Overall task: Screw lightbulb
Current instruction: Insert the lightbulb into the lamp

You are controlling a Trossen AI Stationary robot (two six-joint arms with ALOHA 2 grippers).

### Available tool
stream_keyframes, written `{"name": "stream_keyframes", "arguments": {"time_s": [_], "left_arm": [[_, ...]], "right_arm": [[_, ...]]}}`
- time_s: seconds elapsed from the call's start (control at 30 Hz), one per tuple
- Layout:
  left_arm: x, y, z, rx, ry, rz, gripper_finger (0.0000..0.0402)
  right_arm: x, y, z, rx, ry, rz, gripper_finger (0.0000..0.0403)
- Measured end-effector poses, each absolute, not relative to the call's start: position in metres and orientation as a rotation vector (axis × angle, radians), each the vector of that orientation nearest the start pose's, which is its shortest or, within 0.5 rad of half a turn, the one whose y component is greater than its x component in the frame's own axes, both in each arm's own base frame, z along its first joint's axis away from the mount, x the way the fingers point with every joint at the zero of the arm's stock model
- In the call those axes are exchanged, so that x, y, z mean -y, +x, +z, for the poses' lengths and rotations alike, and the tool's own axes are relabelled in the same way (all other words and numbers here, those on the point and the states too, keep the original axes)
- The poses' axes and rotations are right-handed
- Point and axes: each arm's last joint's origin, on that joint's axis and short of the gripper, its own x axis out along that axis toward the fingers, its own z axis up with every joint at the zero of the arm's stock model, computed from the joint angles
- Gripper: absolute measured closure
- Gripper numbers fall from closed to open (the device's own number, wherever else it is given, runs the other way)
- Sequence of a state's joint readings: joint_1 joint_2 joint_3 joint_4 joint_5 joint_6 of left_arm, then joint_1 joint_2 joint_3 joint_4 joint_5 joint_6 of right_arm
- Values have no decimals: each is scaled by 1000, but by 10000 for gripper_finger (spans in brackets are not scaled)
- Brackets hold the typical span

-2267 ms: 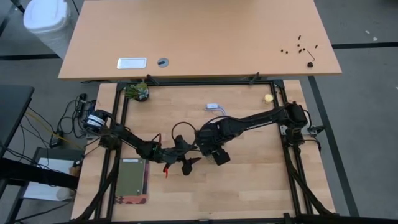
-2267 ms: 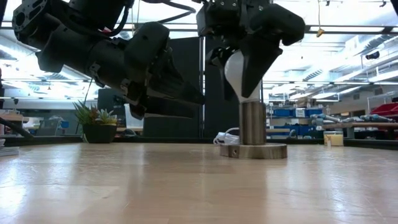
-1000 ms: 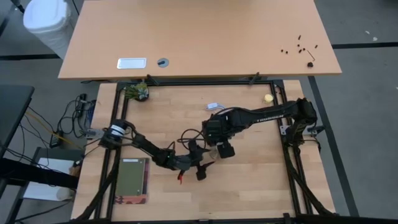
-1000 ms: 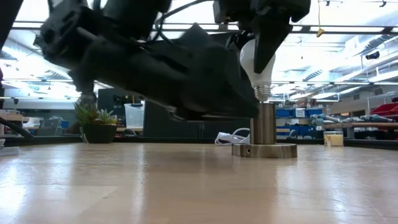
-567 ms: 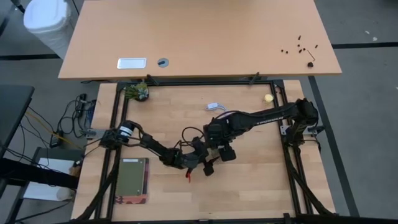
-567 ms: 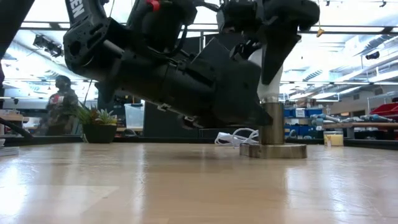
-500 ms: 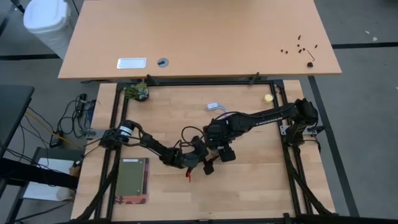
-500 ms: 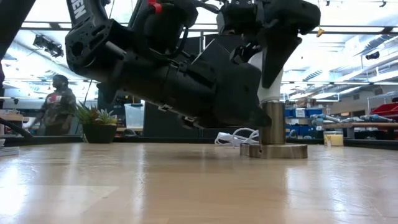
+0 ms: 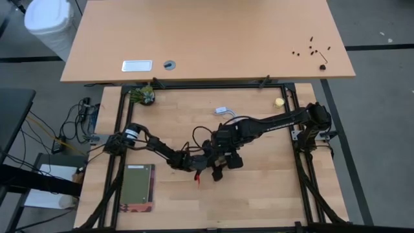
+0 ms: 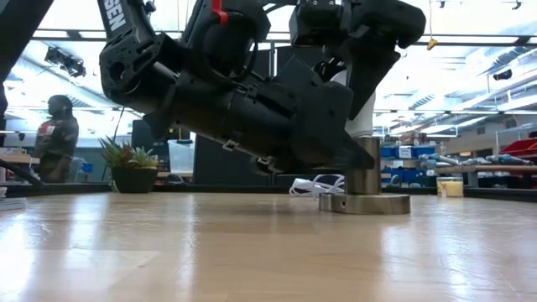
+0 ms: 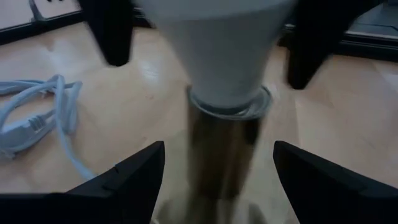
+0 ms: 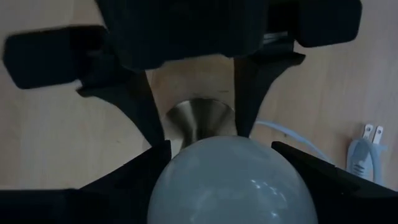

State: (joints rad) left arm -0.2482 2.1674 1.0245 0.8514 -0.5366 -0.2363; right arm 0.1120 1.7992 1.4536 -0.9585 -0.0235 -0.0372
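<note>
At mid-table, your right gripper (image 12: 230,180) clamps the lightbulb (image 11: 217,46), which has dropped until its neck sits in the metal socket (image 10: 364,178). Your left gripper (image 11: 217,180) has moved in, fingers spread around the socket post, so twisting can begin.

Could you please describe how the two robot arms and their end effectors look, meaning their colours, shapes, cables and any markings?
Both arms are black and built of jointed tubular links. The left arm has a pale band near its base, loose black cables and small red parts by its end effector; white lettering shows on it in the low view. The right arm carries faint lettering along its link, and its end effector has flat, dark, tapering fingers.
</note>
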Motion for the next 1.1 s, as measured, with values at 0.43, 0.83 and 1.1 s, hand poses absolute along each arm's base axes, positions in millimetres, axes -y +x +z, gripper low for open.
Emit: {"name": "stream_keyframes", "arguments": {"time_s": [0.43,0.83,1.1], "left_arm": [[82,416,105,-215,-87,234,99],[77,418,104,-251,-2,209,197],[76,418,103,-256,-48,191,219]], "right_arm": [[-47,351,245,-1265,-42,109,124],[-50,351,241,-1258,-25,102,123],[-51,349,243,-1269,-4,104,124]]}}
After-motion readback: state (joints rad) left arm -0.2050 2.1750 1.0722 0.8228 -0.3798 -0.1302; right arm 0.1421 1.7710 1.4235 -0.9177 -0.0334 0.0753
